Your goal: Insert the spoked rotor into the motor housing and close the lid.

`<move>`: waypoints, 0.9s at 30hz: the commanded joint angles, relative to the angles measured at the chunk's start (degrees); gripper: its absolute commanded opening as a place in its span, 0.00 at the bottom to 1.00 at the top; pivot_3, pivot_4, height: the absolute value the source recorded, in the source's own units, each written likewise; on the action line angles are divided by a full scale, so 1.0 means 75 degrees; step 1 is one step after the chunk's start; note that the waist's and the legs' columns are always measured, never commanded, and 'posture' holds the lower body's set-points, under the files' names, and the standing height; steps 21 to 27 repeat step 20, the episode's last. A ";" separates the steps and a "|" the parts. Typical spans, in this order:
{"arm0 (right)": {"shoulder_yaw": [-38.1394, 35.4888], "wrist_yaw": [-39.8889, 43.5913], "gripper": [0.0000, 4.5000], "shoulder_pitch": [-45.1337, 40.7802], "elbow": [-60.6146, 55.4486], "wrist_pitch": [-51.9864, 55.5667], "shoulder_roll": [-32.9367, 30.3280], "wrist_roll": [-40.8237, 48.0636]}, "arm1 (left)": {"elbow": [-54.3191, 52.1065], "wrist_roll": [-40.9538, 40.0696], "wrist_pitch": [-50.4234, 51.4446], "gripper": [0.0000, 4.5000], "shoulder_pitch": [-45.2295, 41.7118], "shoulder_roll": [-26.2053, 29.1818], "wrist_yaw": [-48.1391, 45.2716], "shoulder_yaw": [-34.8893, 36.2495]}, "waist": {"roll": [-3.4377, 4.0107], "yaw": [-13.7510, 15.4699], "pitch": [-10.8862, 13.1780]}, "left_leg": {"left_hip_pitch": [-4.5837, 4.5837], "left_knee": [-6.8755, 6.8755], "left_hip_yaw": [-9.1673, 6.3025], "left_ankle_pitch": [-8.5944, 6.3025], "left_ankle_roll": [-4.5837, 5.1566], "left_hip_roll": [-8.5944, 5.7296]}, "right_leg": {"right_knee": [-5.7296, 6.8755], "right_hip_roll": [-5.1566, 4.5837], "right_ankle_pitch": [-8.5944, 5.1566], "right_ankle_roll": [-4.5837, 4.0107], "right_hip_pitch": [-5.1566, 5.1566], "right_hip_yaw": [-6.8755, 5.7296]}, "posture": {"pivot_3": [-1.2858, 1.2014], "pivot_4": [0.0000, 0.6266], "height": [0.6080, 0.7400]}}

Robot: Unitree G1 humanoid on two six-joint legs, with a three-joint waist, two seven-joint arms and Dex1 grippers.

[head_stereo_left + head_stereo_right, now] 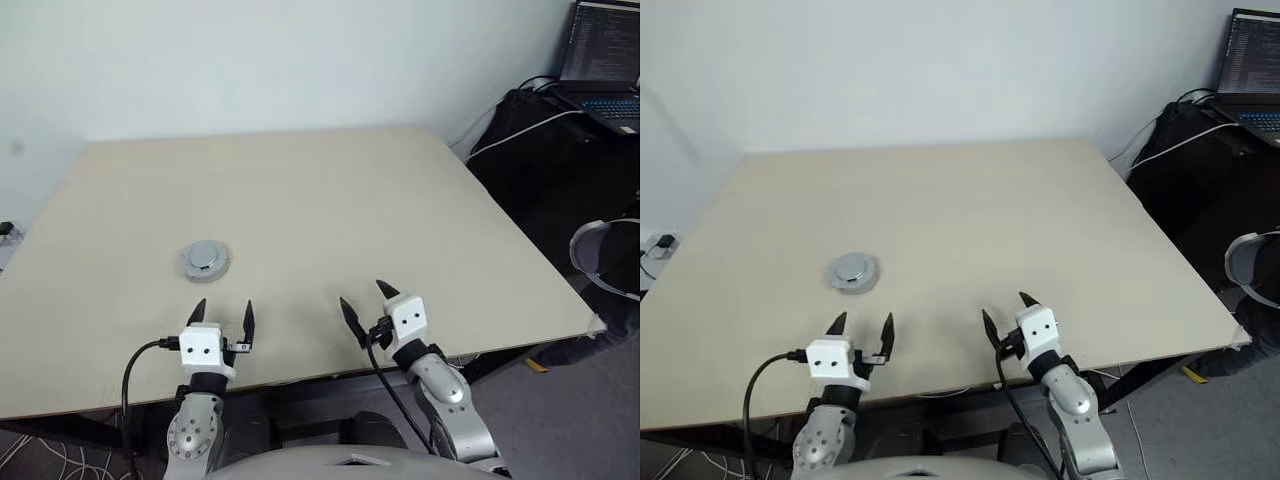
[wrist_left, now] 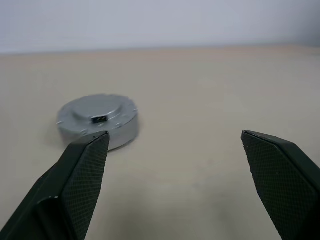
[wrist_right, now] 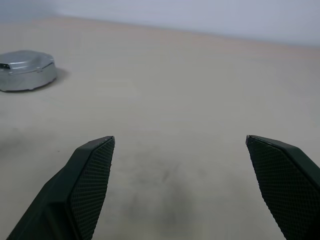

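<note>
The lid (image 1: 205, 259) sits closed on the worktop (image 1: 330, 210); left gripper (image 1: 222, 316) just short of it, right gripper (image 1: 366, 303) well apart, both jaws wide and empty.

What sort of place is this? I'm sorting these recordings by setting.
Probably an office or lab workspace: a plain beige table against a bare white wall, an open laptop showing code, and cables on a dark stand beside it.
</note>
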 commanded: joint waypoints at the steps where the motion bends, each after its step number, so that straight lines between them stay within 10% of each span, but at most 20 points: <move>1: -0.0147 -0.0120 1.00 -0.0006 -0.0313 -0.0164 0.0059 0.0046 | 0.0081 0.0116 -0.0169 1.00 -0.0242 0.0098 -0.0055 -0.0070 | 0.0001 0.0000 -0.0001 | 0.0000 0.0000 0.0000 0.0000 0.0000 0.0000 | 0.0000 0.0001 0.0000 0.0000 0.0000 0.0000 | 0.52 0.00 1.00; 27: -0.0171 -0.0438 1.00 0.0158 -0.0418 -0.0188 0.0222 -0.0095 | -0.0197 0.0119 0.0375 1.00 -0.0575 0.0223 -0.0125 -0.0129 | 0.0007 0.0018 -0.0006 | 0.0000 0.0022 -0.0002 0.0000 0.0001 0.0002 | 0.0014 0.0012 0.0001 0.0001 0.0006 -0.0003 | 0.52 0.00 1.00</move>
